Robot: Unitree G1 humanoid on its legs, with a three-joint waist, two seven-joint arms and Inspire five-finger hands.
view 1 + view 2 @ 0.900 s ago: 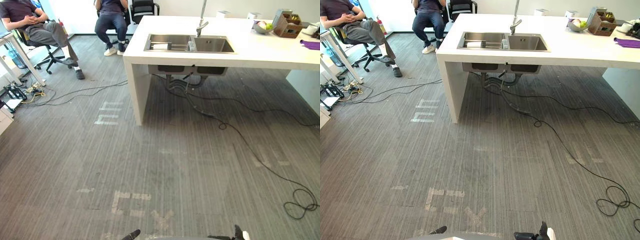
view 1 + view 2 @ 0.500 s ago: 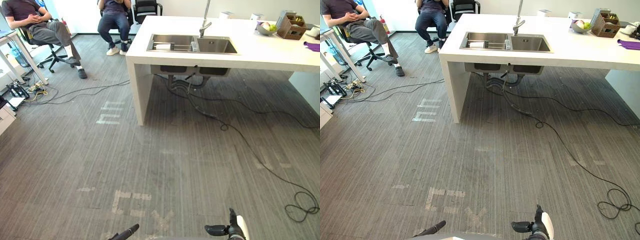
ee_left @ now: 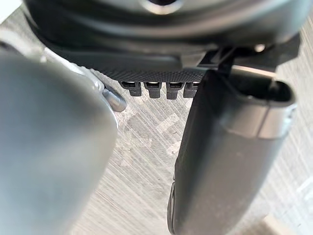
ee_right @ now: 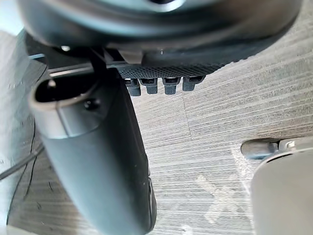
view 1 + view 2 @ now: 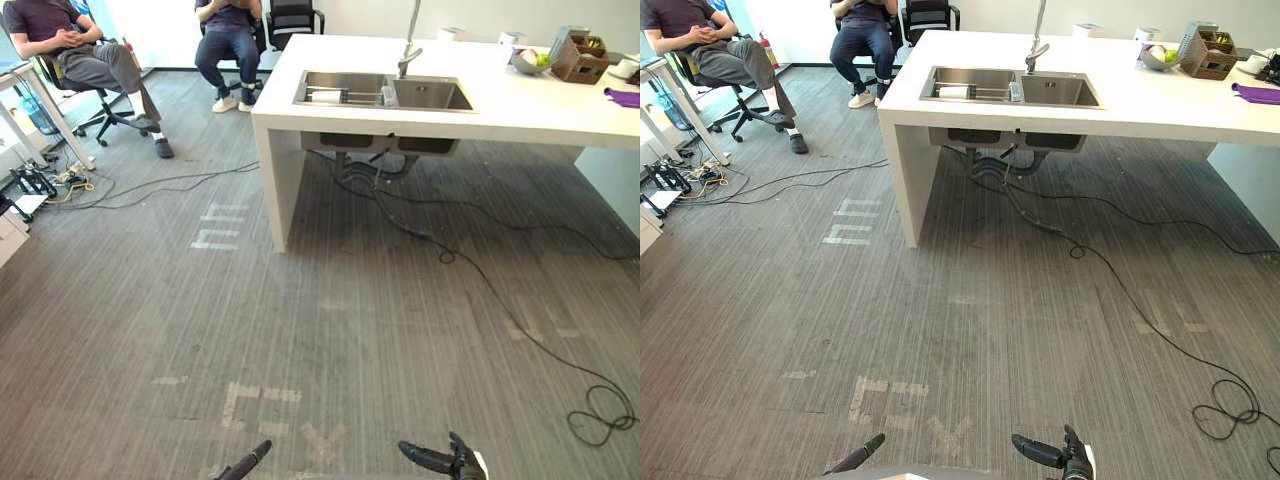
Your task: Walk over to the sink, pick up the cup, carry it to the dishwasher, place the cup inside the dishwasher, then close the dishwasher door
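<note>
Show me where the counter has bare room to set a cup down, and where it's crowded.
The counter is bare between the sink and the bowl, and along the front edge. A narrow strip lies left of the sink. The far right end is crowded: bowl, brown box and purple cloth.

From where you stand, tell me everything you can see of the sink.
The sink is a double-basin, steel-looking unit set into the white counter near its left end. A tall tap rises behind the divider. A white object lies in the left basin; something small stands at the divider, too small to identify. Beneath it hang pipes.
</note>
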